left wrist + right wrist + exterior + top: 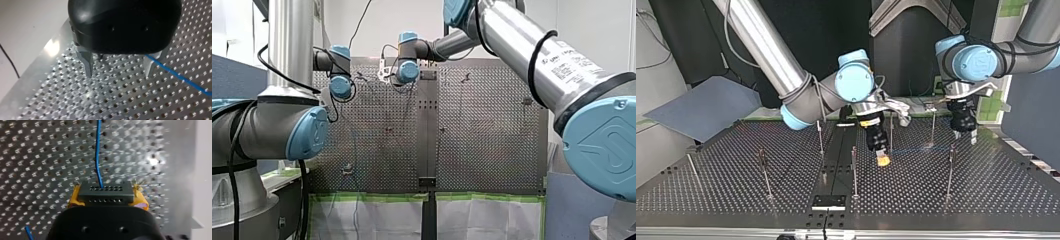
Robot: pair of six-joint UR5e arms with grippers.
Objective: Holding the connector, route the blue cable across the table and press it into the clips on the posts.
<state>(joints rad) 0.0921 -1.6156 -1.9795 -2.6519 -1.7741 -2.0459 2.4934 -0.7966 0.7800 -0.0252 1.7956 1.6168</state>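
Observation:
In the right wrist view my right gripper (pixel 108 196) has its yellow pads (pixel 74 197) shut on a black connector (pixel 105 191). The blue cable (pixel 98 157) leaves the connector and runs ahead over the perforated table. In the top view this gripper (pixel 881 156) hangs low near the table's middle, beside a thin post (pixel 891 131). My left gripper (pixel 118 75) stands open just above the table, with nothing between its metal fingers (pixel 87 65). The blue cable (pixel 180 77) passes close beside one finger. In the top view my left gripper (pixel 964 134) is at the right.
Several thin posts stand on the perforated table (pixel 986 185), among them one (pixel 854 170) by the centre strip, one (pixel 950 172) at the top view's right and one (pixel 764 172) at its left. A dark centre strip (pixel 836 165) crosses the table.

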